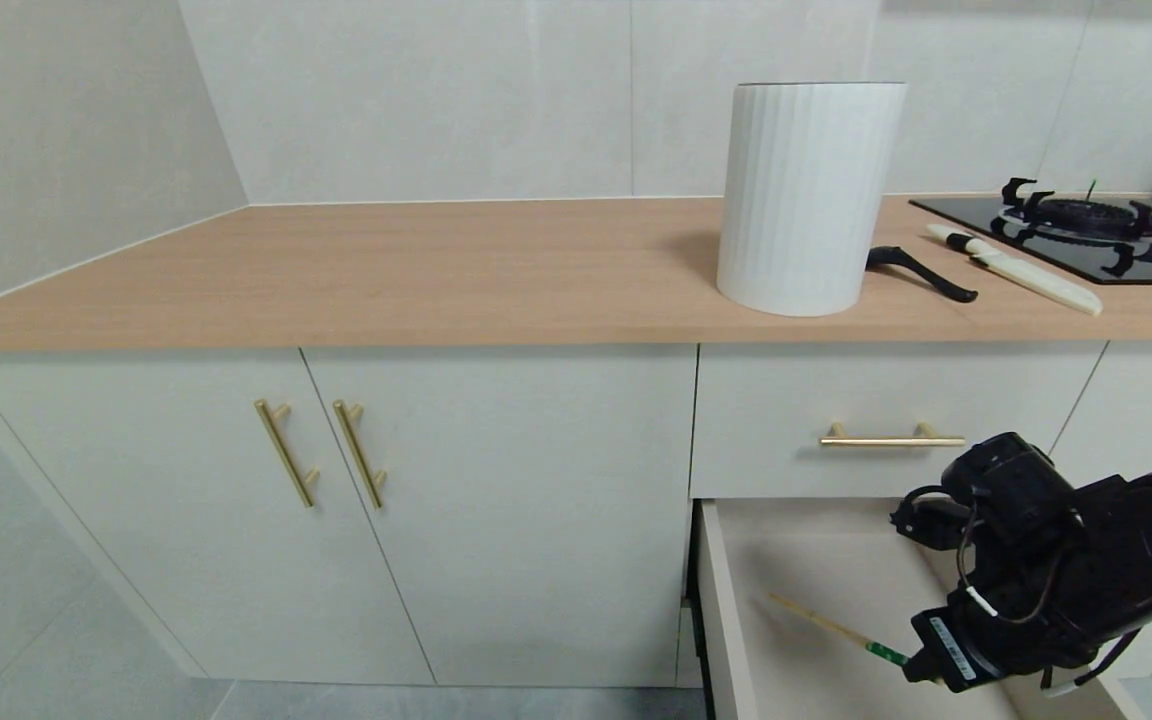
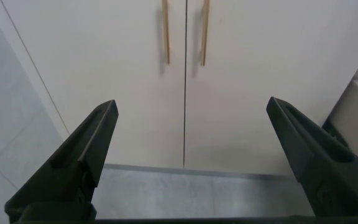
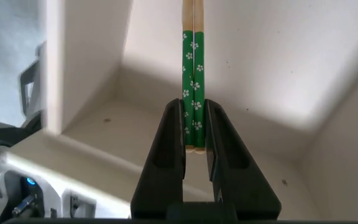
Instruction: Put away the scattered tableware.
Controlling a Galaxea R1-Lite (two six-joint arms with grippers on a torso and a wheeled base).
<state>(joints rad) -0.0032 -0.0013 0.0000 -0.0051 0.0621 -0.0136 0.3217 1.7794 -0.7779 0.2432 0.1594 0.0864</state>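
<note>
Right gripper (image 3: 194, 118) pinches the chopsticks (image 3: 193, 56) by their green end, tips angled down over the open drawer (image 1: 722, 590) — probably so they land flat inside. Left gripper (image 2: 191, 143) is spread wide, idle by the cupboard doors (image 2: 241, 93). Knife (image 1: 1021, 268) lies on the counter (image 1: 436, 270).

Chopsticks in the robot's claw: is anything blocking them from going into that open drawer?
Nothing visible does. The right end effector is shut on the chopsticks, which reach out above the inside of the open drawer. Nothing lies between them and the drawer floor, and the drawer's walls stand off to the sides.
</note>
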